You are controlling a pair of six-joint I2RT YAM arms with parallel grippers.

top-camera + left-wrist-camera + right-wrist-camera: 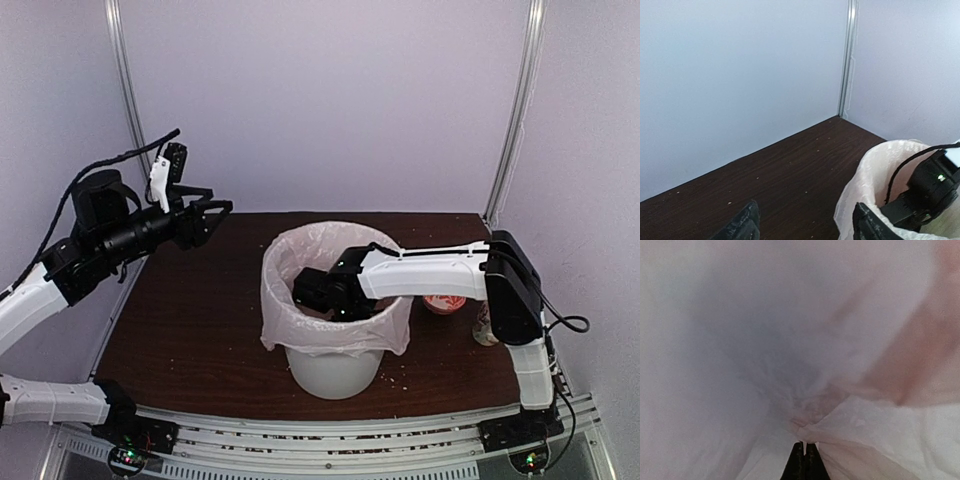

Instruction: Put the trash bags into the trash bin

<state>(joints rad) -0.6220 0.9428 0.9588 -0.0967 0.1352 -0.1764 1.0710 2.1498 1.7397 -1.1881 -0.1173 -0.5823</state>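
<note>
Right end effector (804, 456) — pinched — inside one bin (335, 375), one bag (290, 325) lining it.

Pale-pink bag (292, 322) lines upright white bin (335, 374), folded over its rim.

No text can be read anywhere.

The bin (335, 372) stands midway along the desk (200, 330) near its front edge, its mouth blocked by the bag (300, 325) and the right arm (430, 272) reaching in from the right edge. A mug (445, 303) sits behind that arm by the right edge; the left half offers open passage, the left gripper (215, 215) hanging over its back corner
</note>
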